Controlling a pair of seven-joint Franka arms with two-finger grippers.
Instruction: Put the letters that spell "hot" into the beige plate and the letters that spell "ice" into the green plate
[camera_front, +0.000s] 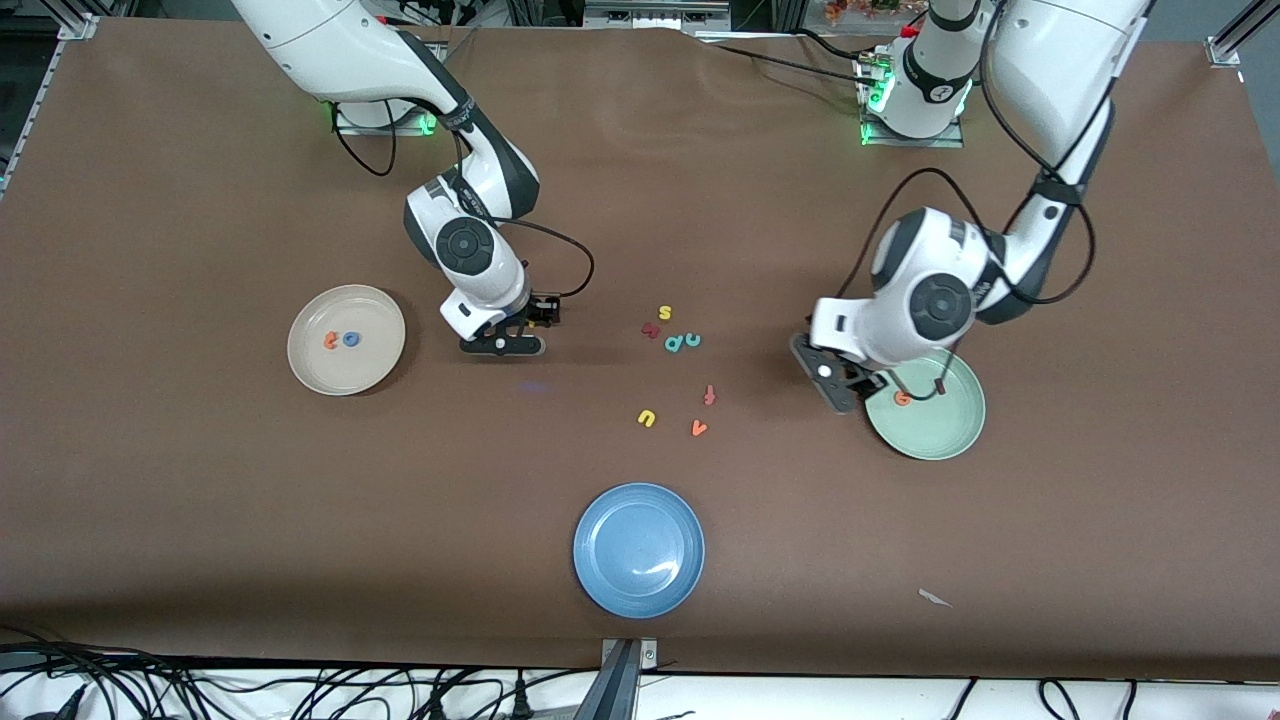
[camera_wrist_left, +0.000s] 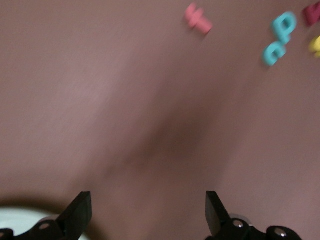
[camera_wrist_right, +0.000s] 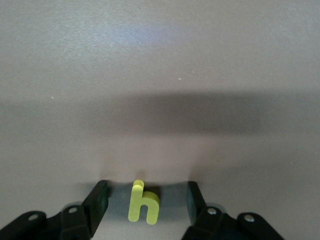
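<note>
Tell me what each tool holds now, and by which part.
Nothing is held yet. The right tool brackets the yellow h, fingers apart from it. The left tool is open and empty.

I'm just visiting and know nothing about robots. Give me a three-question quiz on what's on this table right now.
1. True or false: the beige plate already holds two letters.
2. Which letter sits between the right gripper's fingers? A) yellow h B) teal c C) yellow u
3. Fill in: the one letter lying in the green plate is coloured ____.

Key
1. True: an orange t and a blue o lie in it.
2. A: the yellow h stands on the table between the fingers, with gaps either side.
3. Orange: the e, near the open left gripper.
</note>
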